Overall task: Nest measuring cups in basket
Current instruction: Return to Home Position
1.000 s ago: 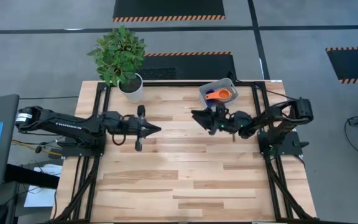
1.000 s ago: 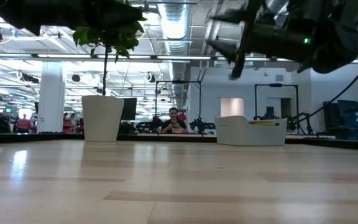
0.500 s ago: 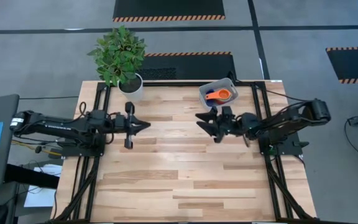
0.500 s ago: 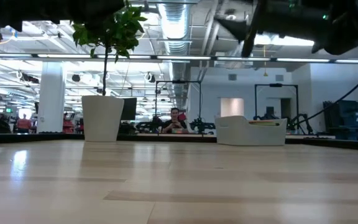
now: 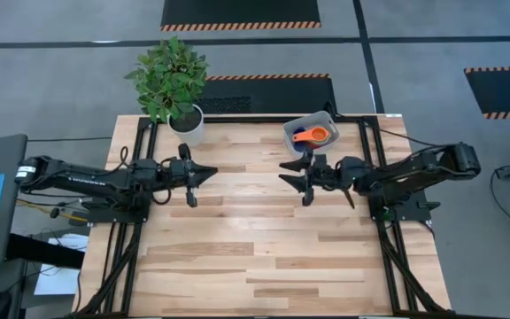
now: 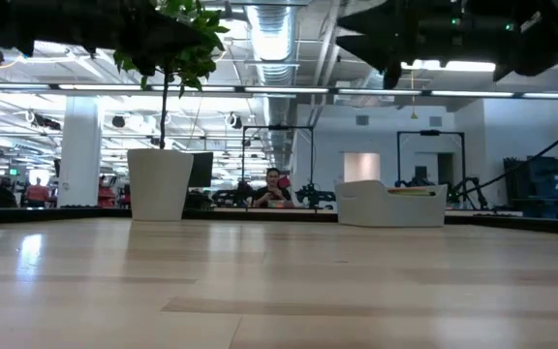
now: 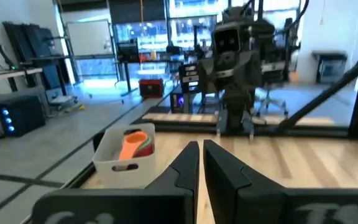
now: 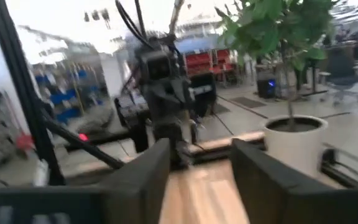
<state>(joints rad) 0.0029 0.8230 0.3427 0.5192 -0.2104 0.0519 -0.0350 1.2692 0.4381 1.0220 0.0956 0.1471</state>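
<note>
The grey-blue basket [image 5: 309,129] stands on the table's far right part, also seen in the low view [image 6: 390,206] and the left wrist view [image 7: 120,163]. An orange measuring cup [image 5: 312,136] lies inside it, with a red one [image 7: 146,147] behind it; a blue one also shows. My left gripper [image 5: 212,172] hovers shut above the table's left half and points at the right arm. My right gripper [image 5: 283,168] hovers open, nothing between its fingers [image 8: 146,171], just near of the basket and pointing at the left arm.
A white plant pot [image 5: 187,124] with a green plant stands at the far left [image 6: 160,184], showing ahead of my right gripper [image 8: 294,142]. Bare wooden tabletop [image 5: 255,248] spreads over the middle and near side. A person sits far behind the table [image 6: 274,189].
My left gripper has drawn back toward the table's left edge, staying shut. My right arm has pulled back toward the right edge and risen, and its gripper has rolled about its own axis. The basket and its cups have not moved.
</note>
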